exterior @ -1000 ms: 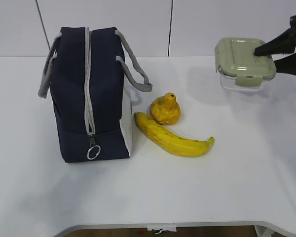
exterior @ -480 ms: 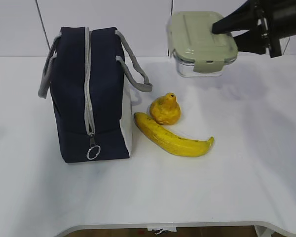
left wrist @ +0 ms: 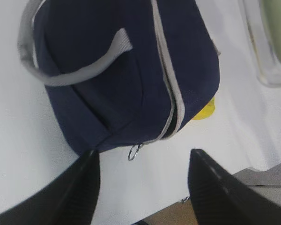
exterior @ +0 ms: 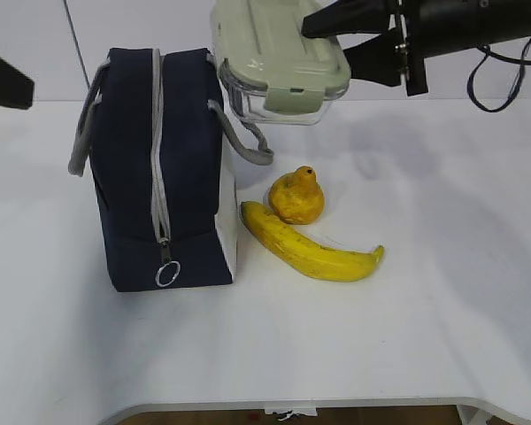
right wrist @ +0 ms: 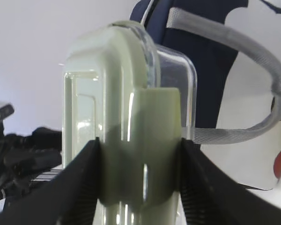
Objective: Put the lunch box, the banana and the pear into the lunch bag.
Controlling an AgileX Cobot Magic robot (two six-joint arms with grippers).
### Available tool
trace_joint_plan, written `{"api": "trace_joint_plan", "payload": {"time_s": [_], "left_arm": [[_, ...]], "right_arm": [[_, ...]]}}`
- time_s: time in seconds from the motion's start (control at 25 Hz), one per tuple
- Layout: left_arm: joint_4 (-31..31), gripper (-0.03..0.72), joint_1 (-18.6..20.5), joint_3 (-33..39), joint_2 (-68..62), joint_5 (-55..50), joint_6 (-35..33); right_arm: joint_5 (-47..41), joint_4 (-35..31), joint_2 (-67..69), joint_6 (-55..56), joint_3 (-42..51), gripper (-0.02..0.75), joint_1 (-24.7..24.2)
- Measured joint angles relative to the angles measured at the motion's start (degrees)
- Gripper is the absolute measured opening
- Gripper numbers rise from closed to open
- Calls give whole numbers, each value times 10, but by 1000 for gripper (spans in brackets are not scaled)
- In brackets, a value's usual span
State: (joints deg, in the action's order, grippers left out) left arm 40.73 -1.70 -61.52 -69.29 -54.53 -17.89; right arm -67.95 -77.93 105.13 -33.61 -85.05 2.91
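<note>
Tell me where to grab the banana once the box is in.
Probably the banana mid-body, from above, jaws across its width. It lies flat; its left tip sits close to the pear and lunch bag, while the middle has free table on both sides.

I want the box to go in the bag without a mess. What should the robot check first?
1. Box held tight: ok. The right gripper is shut on the lunch box, clamped at its lid clip.
2. Box lifted off the table: ok, it is up beside the top of the bag.
3. Bag open: ok. The grey zipper looks open along the top, with its ring pull at the bottom end.
4. Left gripper ready to help: ok, open, to the left of the bag, holding nothing.
5. Banana and pear out of the way: ok, both lying on the table beside the bag.
</note>
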Motion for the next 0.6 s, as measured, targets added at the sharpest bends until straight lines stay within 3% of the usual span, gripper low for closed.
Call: {"api": "trace_joint_plan", "payload": {"time_s": [0.32, 0.6], "left_arm": [[81, 454, 0, -60, -163, -1, -89], [142, 454, 0, -101, -204, -3, -117]], "right_arm": [[33, -46, 0, -6, 0, 367, 9], [50, -60, 0, -10, 0, 367, 12]]}}
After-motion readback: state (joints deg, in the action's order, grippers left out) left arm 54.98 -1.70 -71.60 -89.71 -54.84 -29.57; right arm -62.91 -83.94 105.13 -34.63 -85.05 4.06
